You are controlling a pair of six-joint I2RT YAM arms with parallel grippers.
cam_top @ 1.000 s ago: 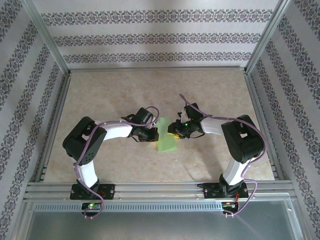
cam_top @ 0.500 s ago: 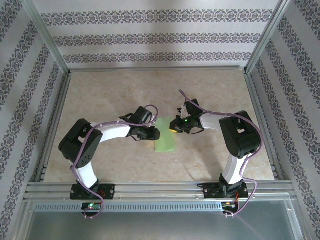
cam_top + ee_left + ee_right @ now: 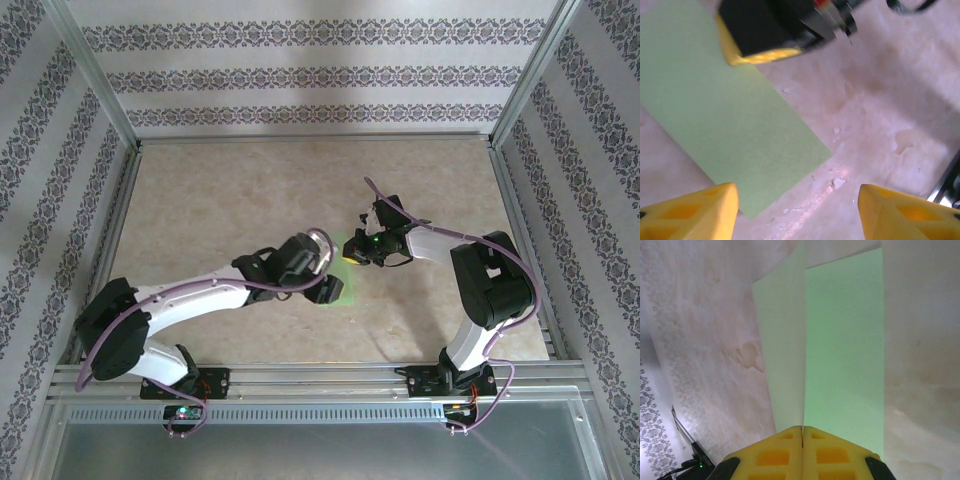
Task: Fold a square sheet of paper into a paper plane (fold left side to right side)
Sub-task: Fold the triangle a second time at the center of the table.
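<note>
The square sheet of paper [image 3: 725, 115] is light green and lies on the table as a long rectangle, folded over. My right gripper [image 3: 802, 432] is shut on its edge, and a pale upper layer [image 3: 782, 350] rises from between the fingers above the green lower layer [image 3: 845, 355]. In the left wrist view a yellow right fingertip [image 3: 760, 52] rests at the sheet's far end. My left gripper [image 3: 797, 215] stands open well above the sheet's near corner, holding nothing. From above, the left gripper [image 3: 328, 287] covers most of the sheet [image 3: 342, 291], with the right gripper [image 3: 352, 250] beside it. The paper plane is out of view.
The beige tabletop [image 3: 220, 190] is ringed by an aluminium frame [image 3: 300, 375] and patterned walls. Small white flecks [image 3: 839, 183] lie on the table near the sheet's corner. Cables loop over both wrists.
My left gripper opened, and the left arm stretched right over the sheet. My right gripper shut on the sheet's edge and shifted slightly away from the bases.
</note>
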